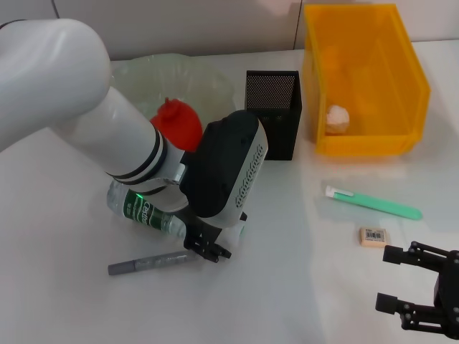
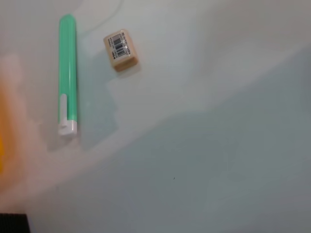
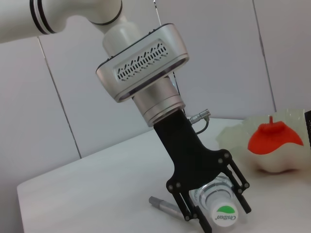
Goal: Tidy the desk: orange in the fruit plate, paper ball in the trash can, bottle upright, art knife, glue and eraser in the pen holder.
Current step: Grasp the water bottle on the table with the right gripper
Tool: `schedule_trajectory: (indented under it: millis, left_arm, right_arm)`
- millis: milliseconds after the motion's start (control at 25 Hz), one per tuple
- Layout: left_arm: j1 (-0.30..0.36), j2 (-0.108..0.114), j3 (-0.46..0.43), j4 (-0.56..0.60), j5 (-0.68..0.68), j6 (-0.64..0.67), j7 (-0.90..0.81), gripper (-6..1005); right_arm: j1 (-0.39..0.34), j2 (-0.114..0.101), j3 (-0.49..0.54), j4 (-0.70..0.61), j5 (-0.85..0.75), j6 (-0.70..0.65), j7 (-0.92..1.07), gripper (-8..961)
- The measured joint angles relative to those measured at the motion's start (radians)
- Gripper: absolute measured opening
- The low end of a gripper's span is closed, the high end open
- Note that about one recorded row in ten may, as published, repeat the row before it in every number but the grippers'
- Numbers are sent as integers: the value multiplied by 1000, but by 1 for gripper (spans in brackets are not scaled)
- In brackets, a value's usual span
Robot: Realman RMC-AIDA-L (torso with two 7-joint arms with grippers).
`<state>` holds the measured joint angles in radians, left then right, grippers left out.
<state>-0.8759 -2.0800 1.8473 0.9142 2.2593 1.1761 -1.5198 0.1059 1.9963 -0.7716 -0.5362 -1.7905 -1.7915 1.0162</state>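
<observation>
Right gripper (image 1: 391,278) sits parked at the near right edge of the white worktop (image 1: 301,272), its black jaws spread wide and holding nothing. Left gripper (image 1: 208,249) is down at the lying bottle (image 1: 143,209), fingers (image 3: 187,206) straddling the capped end; whether they press it I cannot tell. A grey pen (image 1: 147,264) lies just in front. Right of centre lie the eraser (image 1: 373,236) and, beyond it, the green art knife (image 1: 373,202). Farther back stand the black mesh pen holder (image 1: 272,115), the clear fruit plate (image 1: 172,75) with a red-orange fruit (image 1: 176,122), and the yellow bin (image 1: 362,75) with the paper ball (image 1: 337,118) inside. Pale panelled wall behind
</observation>
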Motion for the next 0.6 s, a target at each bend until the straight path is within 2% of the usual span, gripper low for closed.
schedule_trajectory:
  millis: [160,240,520,600]
  left_arm:
    - [0,0,0,8,0,13,5,713]
    - [-1,0,0,6,1,15,7,487]
    - [10,0,-9,54,4,45,1,434]
    - [13,0,-36,87,-1,89,-13,434]
  right_arm:
    - [0,0,0,2,0,0,1,791]
    - [2,1,0,2,0,1,1,791]
    - [10,1,2,7,-8,3,3,791]
    - [12,1,2,7,-9,3,3,791]
